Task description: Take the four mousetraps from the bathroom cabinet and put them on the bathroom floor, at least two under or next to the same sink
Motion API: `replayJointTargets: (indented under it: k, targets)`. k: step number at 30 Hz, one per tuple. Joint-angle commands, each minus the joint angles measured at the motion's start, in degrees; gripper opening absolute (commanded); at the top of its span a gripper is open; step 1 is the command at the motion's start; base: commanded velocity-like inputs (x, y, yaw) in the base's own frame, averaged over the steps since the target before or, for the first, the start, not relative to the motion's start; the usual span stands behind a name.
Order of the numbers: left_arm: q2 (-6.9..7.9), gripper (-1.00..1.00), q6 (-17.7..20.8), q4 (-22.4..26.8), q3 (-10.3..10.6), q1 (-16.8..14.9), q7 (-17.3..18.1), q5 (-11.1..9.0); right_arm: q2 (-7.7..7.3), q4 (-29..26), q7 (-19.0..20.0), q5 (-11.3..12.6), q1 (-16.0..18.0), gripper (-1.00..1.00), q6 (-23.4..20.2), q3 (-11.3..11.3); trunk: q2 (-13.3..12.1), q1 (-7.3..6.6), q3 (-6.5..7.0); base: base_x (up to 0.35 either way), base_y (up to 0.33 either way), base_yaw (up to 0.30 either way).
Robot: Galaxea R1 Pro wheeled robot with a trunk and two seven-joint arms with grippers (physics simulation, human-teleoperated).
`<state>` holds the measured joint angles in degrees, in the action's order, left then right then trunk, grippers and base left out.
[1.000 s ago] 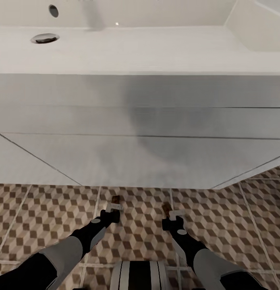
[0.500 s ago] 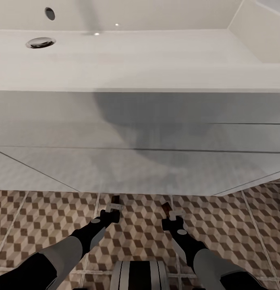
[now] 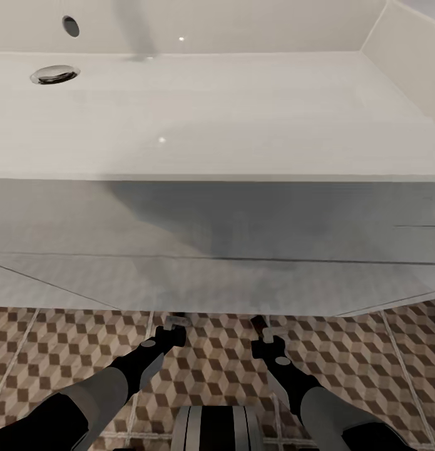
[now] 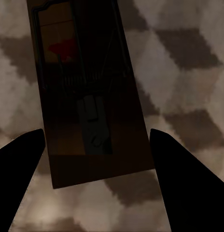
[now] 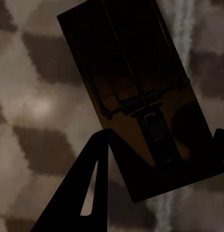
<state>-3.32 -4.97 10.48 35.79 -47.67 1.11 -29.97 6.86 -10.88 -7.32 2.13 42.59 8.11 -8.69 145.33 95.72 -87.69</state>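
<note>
My left gripper (image 3: pixel 174 323) is shut on a mousetrap (image 4: pixel 88 92), a tan board with dark wire and a red mark. Its dark fingers (image 4: pixel 20 174) press against both long edges of the board. My right gripper (image 3: pixel 261 327) is shut on a second mousetrap (image 5: pixel 141 92), which is tilted between the fingers (image 5: pixel 90 183). Both traps hang just above the cube-patterned bathroom floor (image 3: pixel 61 344), with their far ends at the foot of the white unit under the sink (image 3: pixel 230 113). The cabinet is in view.
The white flat-fronted unit (image 3: pixel 211 282) fills the space ahead and overhangs the tiles. The sink's drain (image 3: pixel 54 75) and overflow hole (image 3: pixel 71 25) are at the far left. My base (image 3: pixel 217 429) shows between the arms.
The camera has moved: the sink and white unit now sit lower and look larger. The foot of the unit has come down to the traps' tips. Both grippers stay shut on their traps.
</note>
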Motion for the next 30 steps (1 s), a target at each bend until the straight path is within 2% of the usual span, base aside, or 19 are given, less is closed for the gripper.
replayJointTargets:
  k: [1,19,30]
  targets:
    - [0.03,-1.0,-0.3,-0.1,0.4,-0.1,0.1,-0.6,-0.01,0.1,-0.3,0.2,0.0,-1.0,0.2,-0.5,0.0,0.0,-0.03,0.044,0.0,0.0]
    - [0.0,-1.0,-0.3,-0.1,0.4,-0.1,0.1,-0.6,-0.01,0.1,-0.3,0.2,0.0,-1.0,0.2,-0.5,0.0,0.0,-0.03,0.008,0.0,0.0]
    - [0.08,-1.0,-0.3,-0.1,0.2,-0.1,0.1,-0.6,-0.01,0.1,-0.3,0.2,0.0,-1.0,0.2,-0.5,0.0,0.0,-0.03,0.153,0.0,0.0]
